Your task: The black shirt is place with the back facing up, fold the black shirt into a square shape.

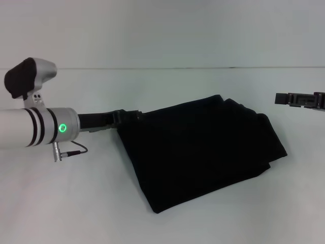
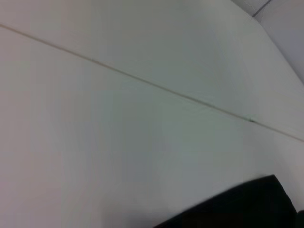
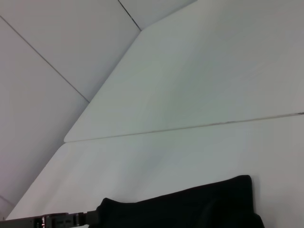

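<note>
The black shirt [image 1: 203, 152] lies folded into a broad slanted slab on the white table [image 1: 152, 86]. My left gripper [image 1: 133, 116] reaches in from the left and is shut on the shirt's upper left corner, where dark fingers and dark fabric merge. The right wrist view shows the same meeting of the left gripper [image 3: 71, 219] and the black shirt [image 3: 190, 209]. A corner of the black shirt [image 2: 247, 206] also shows in the left wrist view. My right gripper [image 1: 278, 98] hovers at the far right, clear of the cloth, seen edge-on.
A seam line [image 1: 152, 67] runs across the table's far side. The left arm's silver wrist with a green light [image 1: 62, 127] and a small cable [image 1: 76, 148] hangs over the table's left part.
</note>
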Controlling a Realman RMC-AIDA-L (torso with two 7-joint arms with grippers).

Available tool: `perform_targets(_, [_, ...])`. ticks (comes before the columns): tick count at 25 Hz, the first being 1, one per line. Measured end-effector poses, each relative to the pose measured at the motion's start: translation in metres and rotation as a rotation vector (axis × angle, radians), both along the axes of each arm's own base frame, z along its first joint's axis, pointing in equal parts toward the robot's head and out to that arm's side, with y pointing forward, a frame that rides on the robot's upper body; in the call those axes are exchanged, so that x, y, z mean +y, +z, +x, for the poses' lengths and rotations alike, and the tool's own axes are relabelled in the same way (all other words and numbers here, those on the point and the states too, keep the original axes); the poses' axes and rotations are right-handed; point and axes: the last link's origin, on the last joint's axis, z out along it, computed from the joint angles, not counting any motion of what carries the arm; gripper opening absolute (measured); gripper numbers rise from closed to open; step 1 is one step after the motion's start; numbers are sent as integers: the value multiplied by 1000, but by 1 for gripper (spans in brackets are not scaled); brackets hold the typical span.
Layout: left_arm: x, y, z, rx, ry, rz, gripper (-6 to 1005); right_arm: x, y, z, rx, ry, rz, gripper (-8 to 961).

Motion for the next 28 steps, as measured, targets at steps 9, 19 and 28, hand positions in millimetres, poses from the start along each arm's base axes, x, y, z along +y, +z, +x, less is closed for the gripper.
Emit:
perform_targets(9, [3, -1, 4, 46, -55, 29, 688, -2, -3, 2, -5, 2, -9, 837])
perform_targets(19, [11, -1, 18, 52, -107, 26, 456, -4, -11, 7, -33, -16, -22, 796])
perform_targets(28, [15, 0, 26, 48, -124, 14, 55, -3, -13, 8, -41, -19, -12, 755])
